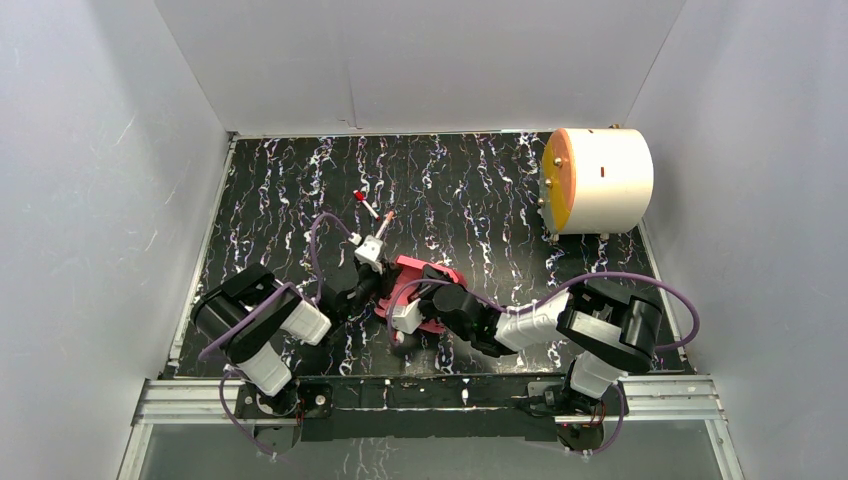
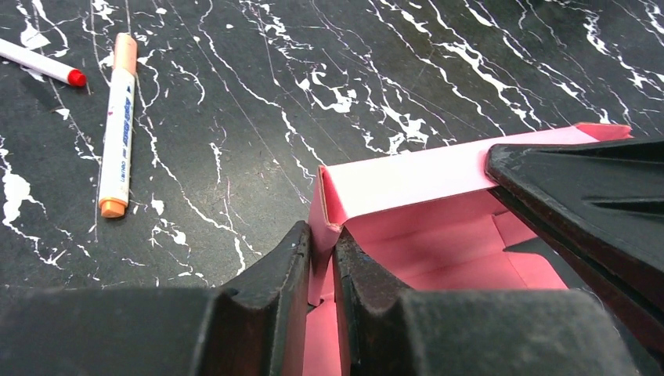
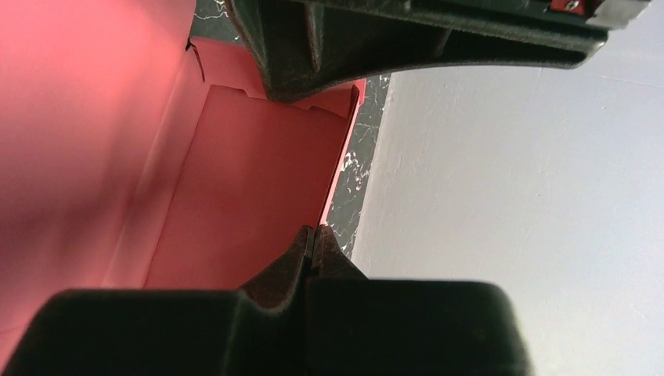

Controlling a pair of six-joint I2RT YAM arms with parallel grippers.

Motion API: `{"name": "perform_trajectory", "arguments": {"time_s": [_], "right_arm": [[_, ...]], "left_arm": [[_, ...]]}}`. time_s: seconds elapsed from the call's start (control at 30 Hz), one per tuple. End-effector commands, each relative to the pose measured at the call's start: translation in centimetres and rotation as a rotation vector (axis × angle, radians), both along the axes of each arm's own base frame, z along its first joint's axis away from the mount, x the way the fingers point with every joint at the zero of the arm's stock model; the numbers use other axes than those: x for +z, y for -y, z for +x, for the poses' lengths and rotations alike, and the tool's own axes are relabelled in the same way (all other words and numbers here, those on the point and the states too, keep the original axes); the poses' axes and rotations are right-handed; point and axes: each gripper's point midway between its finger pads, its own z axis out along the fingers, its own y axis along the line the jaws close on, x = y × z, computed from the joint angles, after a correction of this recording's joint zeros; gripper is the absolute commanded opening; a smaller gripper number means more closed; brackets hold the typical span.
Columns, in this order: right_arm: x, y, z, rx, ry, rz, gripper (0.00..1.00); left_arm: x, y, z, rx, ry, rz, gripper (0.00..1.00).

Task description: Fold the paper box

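The paper box [image 1: 432,274] is red-pink card, partly folded, lying near the front middle of the black marbled table between both arms. In the left wrist view its pale long wall [image 2: 423,176] stands up and the pink inside shows. My left gripper [image 2: 321,239] pinches the box's short end wall, one finger outside and one inside. My right gripper [image 3: 313,235] is shut on the thin edge of another wall of the box [image 3: 250,172]. The right gripper's dark finger [image 2: 579,188] crosses the box on the right of the left wrist view.
A big white cylinder with an orange face [image 1: 597,180] lies at the back right. A red-capped pen [image 2: 43,64] and an orange-tipped marker [image 2: 117,125] lie on the table behind the box, left of centre. White walls close in the table on three sides.
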Motion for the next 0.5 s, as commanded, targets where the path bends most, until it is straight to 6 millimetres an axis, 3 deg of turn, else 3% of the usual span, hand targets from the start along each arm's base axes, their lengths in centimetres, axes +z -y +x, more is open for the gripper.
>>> {"name": "perform_trajectory", "arguments": {"time_s": [0.0,0.47], "right_arm": [[-2.0,-0.7,-1.6,0.075,-0.084,-0.048,0.0],[-2.0,-0.8,-1.7,0.072,-0.094,-0.043,0.0]], "left_arm": [[1.9,-2.6,2.8,0.23,0.115,0.015,0.03],[1.5,-5.4,3.7,0.502,0.145,0.071,0.0]]}}
